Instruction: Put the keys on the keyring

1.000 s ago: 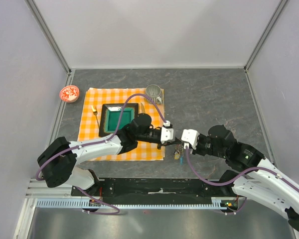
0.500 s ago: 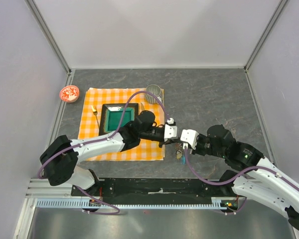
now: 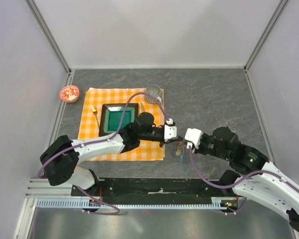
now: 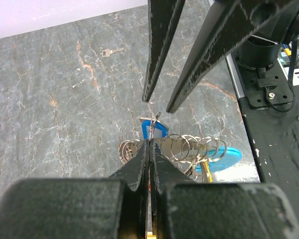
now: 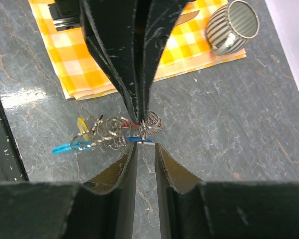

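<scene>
The keyring [image 5: 109, 137] is a bunch of thin wire rings with a cyan crescent tag [image 4: 224, 157], held above the grey table between both grippers [image 3: 180, 149]. Keys with blue [image 5: 137, 140], red [image 5: 128, 125] and yellow [image 5: 82, 123] heads hang in the bunch. My left gripper [image 4: 150, 142] is shut on a wire ring at the bunch's end, by the blue key [image 4: 152, 127]. My right gripper [image 5: 145, 147] is open by a narrow gap, its tips just short of the blue key, facing the left fingers [image 5: 139, 89]. One small loose key [image 4: 109, 51] lies apart on the table.
An orange checked cloth [image 3: 92, 144] lies left of the bunch with a green tray [image 3: 119, 117] and a fork [image 3: 95, 115] on it. A ribbed grey cup [image 3: 153, 92] lies at its far right corner. A red-and-white dish [image 3: 69, 93] sits far left. The black base rail [image 3: 159, 186] runs along the near edge.
My left gripper has moved a little right with the bunch. My right gripper has drawn back slightly to the right. The bunch stays in my left gripper.
</scene>
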